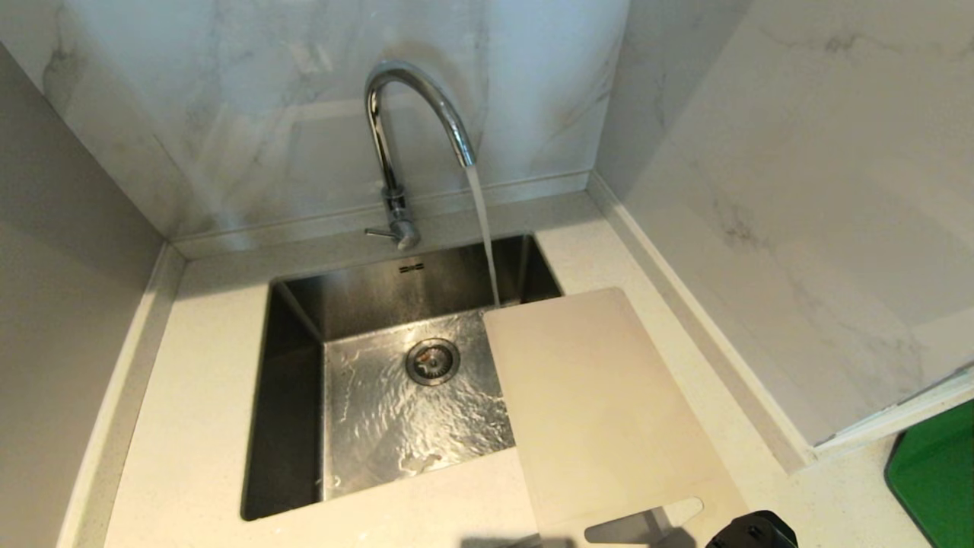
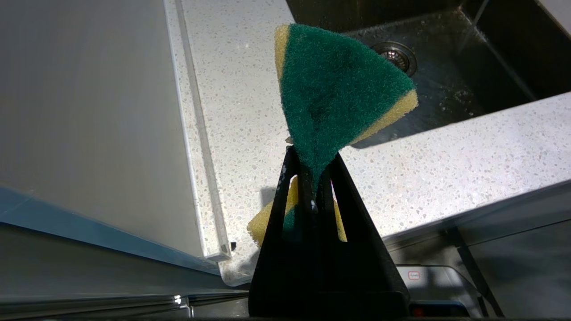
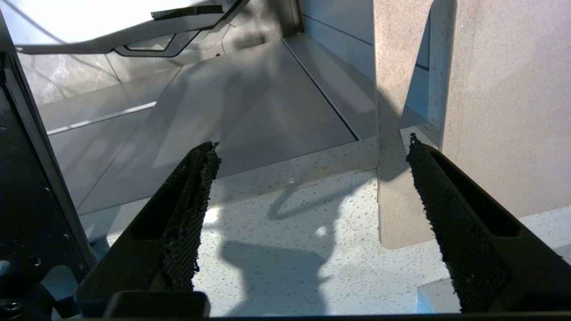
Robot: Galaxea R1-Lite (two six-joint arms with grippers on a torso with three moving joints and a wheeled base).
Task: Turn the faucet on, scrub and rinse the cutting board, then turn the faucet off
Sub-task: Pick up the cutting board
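The chrome faucet [image 1: 396,144] stands behind the sink, and a stream of water [image 1: 484,228] runs from its spout down into the sink just behind the far corner of the cutting board [image 1: 601,411]. The beige board lies flat across the sink's right side and the counter, its handle slot [image 1: 647,524] nearest me. My right gripper [image 3: 312,147] is open low over the counter at the board's handle end [image 3: 397,191], holding nothing. A black part of that arm [image 1: 753,530] shows at the head view's bottom edge. My left gripper [image 2: 313,154] is shut on a green-and-yellow sponge [image 2: 339,89], out of the head view.
The steel sink [image 1: 289,380] has a wet floor and a drain [image 1: 432,361]. Marble walls close in behind and on the right. A green object [image 1: 932,479] sits beyond the counter's right end. The speckled counter [image 1: 198,426] runs left of the sink.
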